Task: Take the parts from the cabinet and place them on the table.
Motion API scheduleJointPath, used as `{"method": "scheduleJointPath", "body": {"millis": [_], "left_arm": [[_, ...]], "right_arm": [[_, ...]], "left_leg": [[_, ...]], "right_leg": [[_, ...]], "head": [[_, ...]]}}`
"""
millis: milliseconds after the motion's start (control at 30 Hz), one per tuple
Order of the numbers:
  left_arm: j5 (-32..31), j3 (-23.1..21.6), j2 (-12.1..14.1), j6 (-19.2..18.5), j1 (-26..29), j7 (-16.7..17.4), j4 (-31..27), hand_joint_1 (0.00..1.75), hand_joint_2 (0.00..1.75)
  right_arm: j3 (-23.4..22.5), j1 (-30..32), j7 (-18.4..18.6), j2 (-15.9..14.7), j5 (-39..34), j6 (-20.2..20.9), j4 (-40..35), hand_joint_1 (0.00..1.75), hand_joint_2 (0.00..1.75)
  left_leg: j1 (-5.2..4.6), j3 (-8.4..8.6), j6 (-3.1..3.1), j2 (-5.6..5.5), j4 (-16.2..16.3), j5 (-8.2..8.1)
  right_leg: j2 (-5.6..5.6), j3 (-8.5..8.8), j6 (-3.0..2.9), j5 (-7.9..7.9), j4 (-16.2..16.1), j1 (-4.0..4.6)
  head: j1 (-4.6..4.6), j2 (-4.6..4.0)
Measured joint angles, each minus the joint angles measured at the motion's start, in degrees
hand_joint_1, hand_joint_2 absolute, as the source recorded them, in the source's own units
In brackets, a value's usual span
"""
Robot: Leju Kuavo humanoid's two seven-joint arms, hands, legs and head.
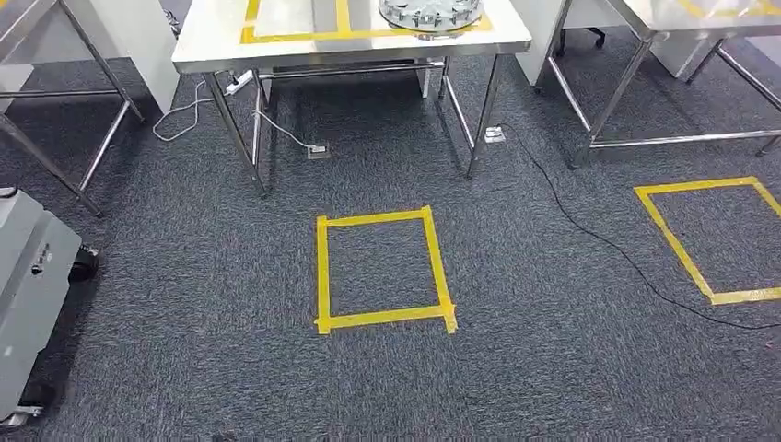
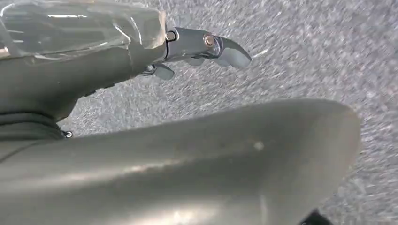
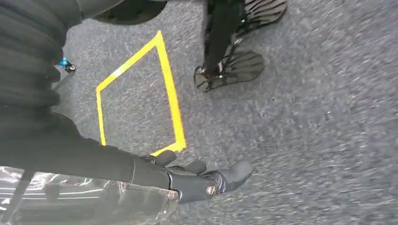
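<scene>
A steel table (image 1: 221,51) with a yellow tape outline stands ahead in the head view. A round silver fixture (image 1: 430,13) sits on its far right part. At the left edge is the corner of a grey cabinet (image 1: 23,285) on wheels. In the left wrist view my left hand (image 2: 117,65) hangs over the carpet, its fingers (image 2: 220,47) stretched out and apart from the thick thumb (image 2: 211,159), with nothing in it. My right hand (image 3: 197,180) also hangs above the carpet, fingers loosely extended and empty. No parts are visible.
A yellow tape square (image 1: 382,270) marks the carpet in front of the table, and a second one (image 1: 709,235) lies to the right. A black cable (image 1: 599,235) and a white cable (image 1: 184,115) trail on the floor. More steel table frames (image 1: 626,83) stand at both sides.
</scene>
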Motion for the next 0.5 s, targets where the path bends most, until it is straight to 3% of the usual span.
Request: {"method": "scheduleJointPath", "body": {"millis": [33, 100, 167, 200, 267, 300, 333, 367, 400, 467, 500], "left_arm": [[-0.2, 0.0, 0.0, -0.1, 0.0, 0.0, 0.0, 0.0, 0.0], [-0.3, 0.0, 0.1, -0.2, -0.1, 0.1, 0.0, 0.0, 0.0], [-0.3, 0.0, 0.2, -0.3, 0.1, 0.1, 0.0, 0.0, 0.0], [-0.3, 0.0, 0.2, -0.3, 0.2, 0.1, 0.0, 0.0, 0.0], [-0.3, 0.0, 0.2, -0.3, 0.3, 0.2, 0.0, 0.0, 0.0], [-0.3, 0.0, 0.2, -0.3, 0.3, 0.2, 0.0, 0.0, 0.0], [-0.3, 0.0, 0.2, -0.3, 0.3, 0.2, 0.0, 0.0, 0.0], [-0.3, 0.0, 0.2, -0.5, 0.4, 0.2, 0.1, 0.0, 0.0], [-0.3, 0.0, 0.2, -0.7, 0.5, 0.2, 0.1, 0.0, 0.0], [-0.2, 0.2, 0.3, -0.9, 0.5, 0.2, 0.1, 0.0, 0.0], [-0.1, 0.3, 0.6, -0.9, 0.5, 0.1, 0.1, 0.0, 0.0]], "right_arm": [[0.0, 0.0, -0.1, 0.0, 0.0, 0.0, 0.0, 0.0, 1.75], [0.0, 0.2, -0.2, 0.1, 0.0, 0.0, 0.0, 0.0, 1.75], [0.1, 0.5, -0.2, 0.1, 0.0, 0.0, 0.1, 0.0, 1.75], [0.1, 0.6, -0.2, 0.1, 0.0, 0.0, 0.1, 0.0, 1.75], [0.1, 0.6, -0.2, 0.1, 0.0, 0.0, 0.1, 0.0, 1.75], [0.1, 0.7, -0.2, 0.1, 0.0, 0.0, 0.1, 0.0, 1.75], [0.1, 0.8, -0.2, 0.1, 0.0, 0.0, 0.1, 0.0, 1.75], [0.1, 1.0, -0.2, 0.1, 0.0, 0.1, 0.2, 0.0, 1.75], [0.2, 1.1, -0.2, 0.1, 0.0, 0.1, 0.2, 0.0, 1.75], [0.4, 1.0, -0.2, 0.3, 0.0, 0.2, 0.2, 0.0, 1.75], [0.4, 1.0, -0.2, 0.5, 0.0, 0.2, 0.2, 0.0, 1.75]], "left_leg": [[-0.05, -0.26, -0.38, 0.15, 0.4, 0.3], [0.25, -0.25, -1.13, 0.28, 0.2, 1.18], [0.76, -0.58, -1.8, 0.09, 0.7, 1.1], [0.78, -1.27, -2.05, 0.02, 2.5, -1.62], [0.79, -3.87, -2.57, -0.02, 10.8, -7.88], [0.79, -5.24, -2.7, -0.03, 15.4, -9.87], [0.79, -5.77, -2.73, -0.03, 18.2, -10.4], [0.79, -4.83, -2.62, -0.03, 18.1, -9.74], [0.76, -2.68, -2.41, -0.04, 15.3, -8.26], [0.49, 4.24, -1.29, -0.25, 4.8, -4.55], [0.22, 6.56, -0.37, -0.39, 0.8, -5.57]], "right_leg": [[0.09, 1.64, -0.83, -1.96, -4.0, 0.18], [0.07, 0.76, -1.56, -1.79, -3.4, 0.59], [-0.13, 0.38, -2.69, -0.82, -3.5, 0.17], [-0.16, -0.01, -3.2, -0.4, -3.5, 0.23], [-0.2, -0.94, -3.5, 0.43, -3.4, 0.33], [-0.21, -1.42, -3.54, 0.82, -3.4, 0.42], [-0.2, -1.8, -3.52, 1.09, -3.3, 0.53], [-0.19, -2.06, -3.44, 1.38, -3.3, 0.64], [-0.15, -2.2, -3.33, 1.51, -3.3, 0.76], [-0.13, -1.85, -3.29, 1.71, -3.3, 1.08], [-0.19, -1.93, -3.1, 1.84, -3.3, 0.98]], "head": [[-0.09, -0.02], [-0.15, 0.0], [-0.11, -0.02], [-0.19, -0.02], [-0.22, -0.02], [-0.22, -0.02], [-0.22, -0.02], [-0.22, -0.02], [-0.24, -0.02], [-0.22, -0.02], [-0.15, -0.02]]}}
